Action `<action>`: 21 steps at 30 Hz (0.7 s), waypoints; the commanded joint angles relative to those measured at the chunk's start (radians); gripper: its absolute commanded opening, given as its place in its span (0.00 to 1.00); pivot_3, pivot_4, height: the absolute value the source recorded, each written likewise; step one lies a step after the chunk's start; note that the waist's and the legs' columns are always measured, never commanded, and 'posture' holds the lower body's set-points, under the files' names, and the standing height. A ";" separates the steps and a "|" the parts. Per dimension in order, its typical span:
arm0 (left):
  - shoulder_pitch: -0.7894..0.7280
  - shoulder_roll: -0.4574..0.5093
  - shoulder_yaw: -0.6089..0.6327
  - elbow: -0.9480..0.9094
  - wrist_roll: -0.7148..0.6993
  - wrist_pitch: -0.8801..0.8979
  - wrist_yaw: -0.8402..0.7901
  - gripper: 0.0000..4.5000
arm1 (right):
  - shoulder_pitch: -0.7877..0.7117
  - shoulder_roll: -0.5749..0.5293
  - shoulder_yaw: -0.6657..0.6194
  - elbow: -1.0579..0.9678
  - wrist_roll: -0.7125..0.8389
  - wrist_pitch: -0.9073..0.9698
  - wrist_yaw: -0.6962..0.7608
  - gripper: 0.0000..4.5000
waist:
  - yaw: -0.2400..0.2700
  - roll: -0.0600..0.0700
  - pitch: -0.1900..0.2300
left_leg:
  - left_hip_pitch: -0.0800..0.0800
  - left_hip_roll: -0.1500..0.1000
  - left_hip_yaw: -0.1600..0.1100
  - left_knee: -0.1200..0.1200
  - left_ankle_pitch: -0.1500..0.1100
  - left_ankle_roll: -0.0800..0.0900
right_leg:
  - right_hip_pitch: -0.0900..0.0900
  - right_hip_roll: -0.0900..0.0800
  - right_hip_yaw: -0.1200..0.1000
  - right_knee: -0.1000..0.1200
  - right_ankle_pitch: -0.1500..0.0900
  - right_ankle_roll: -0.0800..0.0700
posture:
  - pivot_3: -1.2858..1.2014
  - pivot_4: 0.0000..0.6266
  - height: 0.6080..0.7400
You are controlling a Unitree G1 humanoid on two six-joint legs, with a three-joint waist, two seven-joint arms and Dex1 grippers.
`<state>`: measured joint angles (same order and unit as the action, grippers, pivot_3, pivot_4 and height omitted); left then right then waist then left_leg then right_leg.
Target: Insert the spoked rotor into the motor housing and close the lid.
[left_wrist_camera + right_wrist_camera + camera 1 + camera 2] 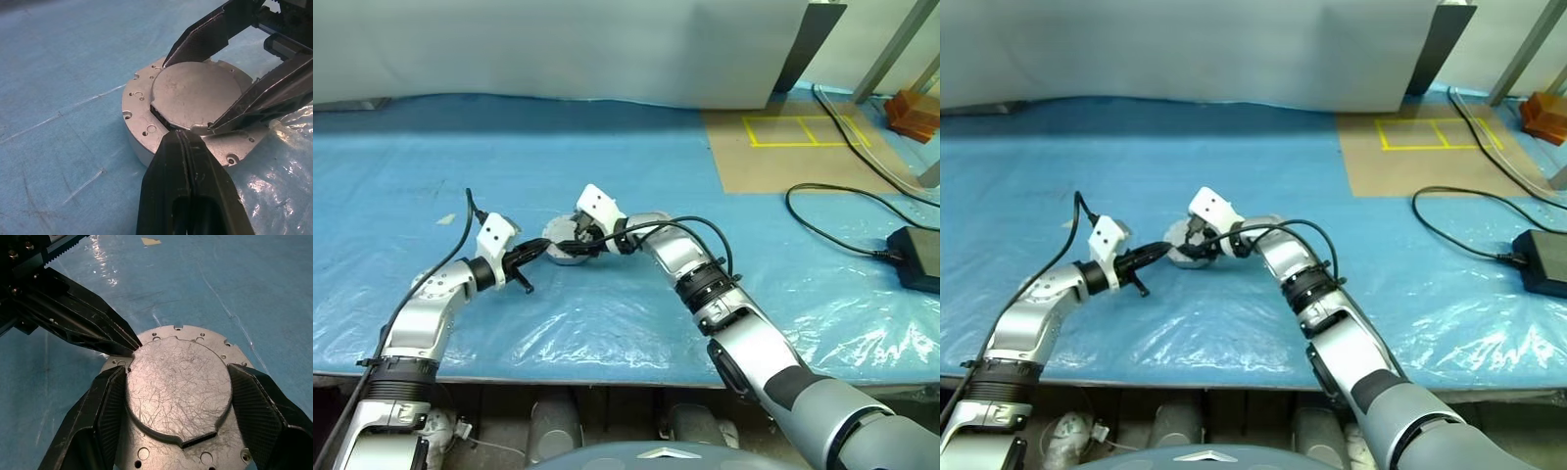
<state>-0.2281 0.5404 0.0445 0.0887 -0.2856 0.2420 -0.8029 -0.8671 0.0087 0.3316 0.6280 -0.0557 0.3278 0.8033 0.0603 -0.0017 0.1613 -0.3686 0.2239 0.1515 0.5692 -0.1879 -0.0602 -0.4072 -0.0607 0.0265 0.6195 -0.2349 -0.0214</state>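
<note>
Motor housing [568, 247] sits on the blue plastic sheet [607, 323] covering the bench, roughly mid-sheet, between the two arms. Lid [178, 389] lies flat on top of the housing, plain grey scratched face up, almost flush w/ the rim; a thin dark gap shows along one notched edge of the lid in both wrist views. The flange around the lid has small screw holes. The inside of the housing is covered, so can't tell what's in it.

Right end effector [178, 396] comes at the housing from the robot's right, fingers spread wide, one pad on each side of the lid, touching or just beside its edge. The right wrist view shows the lid sitting between the two ribbed pads. Can't tell if they squeeze or just bracket it.

Left end effector [183, 137] reaches in from the robot's left, fingers pressed together w/ nothing between them. Its joined tip rests at the lid's edge on the housing's top, near the notch w/ the dark gap. In the right wrist view that same tip meets the lid's rim on the side opposite, just beside one right pad.

Elsewhere: small scrap of tape [445, 219] on the sheet, well apart to the left. Black cable [832, 211] and black power brick [915, 257] at the far right of the sheet; brown board w/ yellow tape lines [803, 129] beyond.
</note>
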 commanded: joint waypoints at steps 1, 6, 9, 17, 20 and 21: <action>0.001 -0.007 -0.026 0.025 0.022 0.000 -0.006 0.00 | 0.050 -0.003 0.013 0.006 0.023 0.038 0.058 0.86 | 0.003 0.000 0.000 | 0.000 0.000 0.000 0.000 0.000 0.000 | 0.000 0.000 0.000 0.000 0.000 0.000 | 0.52 0.24 1.00; -0.014 -0.007 -0.028 0.048 0.025 -0.012 -0.006 0.00 | 0.036 -0.001 -0.002 0.018 0.022 0.045 0.033 0.99 | 0.005 0.001 -0.001 | 0.002 0.000 0.000 -0.002 0.000 0.000 | 0.000 0.000 0.000 0.000 0.000 0.000 | 0.52 0.24 1.00; -0.018 -0.009 -0.030 0.055 0.024 -0.018 -0.007 0.00 | 0.043 -0.009 0.009 -0.001 0.021 0.038 0.056 0.99 | 0.006 0.001 -0.001 | 0.001 0.000 0.000 -0.002 0.000 0.000 | 0.000 0.000 0.000 -0.001 0.000 0.000 | 0.52 0.24 1.00; -0.022 -0.012 -0.033 0.066 0.025 -0.026 -0.016 0.00 | 0.073 0.007 -0.081 -0.145 0.111 -0.195 0.058 0.99 | 0.007 0.000 0.000 | -0.001 0.000 0.001 -0.003 0.000 0.000 | -0.002 0.000 0.000 -0.003 0.000 0.000 | 0.52 0.24 1.00; -0.026 -0.013 -0.034 0.074 0.026 -0.031 -0.017 0.00 | 0.065 0.002 -0.082 -0.148 0.099 -0.275 0.042 0.99 | 0.007 0.000 0.000 | -0.004 0.001 0.001 -0.004 0.000 0.000 | -0.006 0.001 0.000 -0.003 0.000 0.001 | 0.52 0.24 1.00; -0.027 -0.013 -0.034 0.076 0.026 -0.032 -0.018 0.00 | 0.065 0.001 -0.080 -0.144 0.094 -0.293 0.037 0.99 | 0.007 0.000 0.000 | -0.004 0.000 0.001 -0.004 0.000 0.000 | -0.006 0.001 0.000 -0.002 0.001 0.002 | 0.52 0.24 1.00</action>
<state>-0.2633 0.5321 0.0345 0.1438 -0.2811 0.1993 -0.8169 -0.7819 0.0034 0.2583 0.5204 0.0293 0.0865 0.8481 0.0674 -0.0013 0.1611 -0.3725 0.2243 0.1524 0.5646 -0.1878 -0.0602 -0.4131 -0.0595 0.0268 0.6170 -0.2341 -0.0195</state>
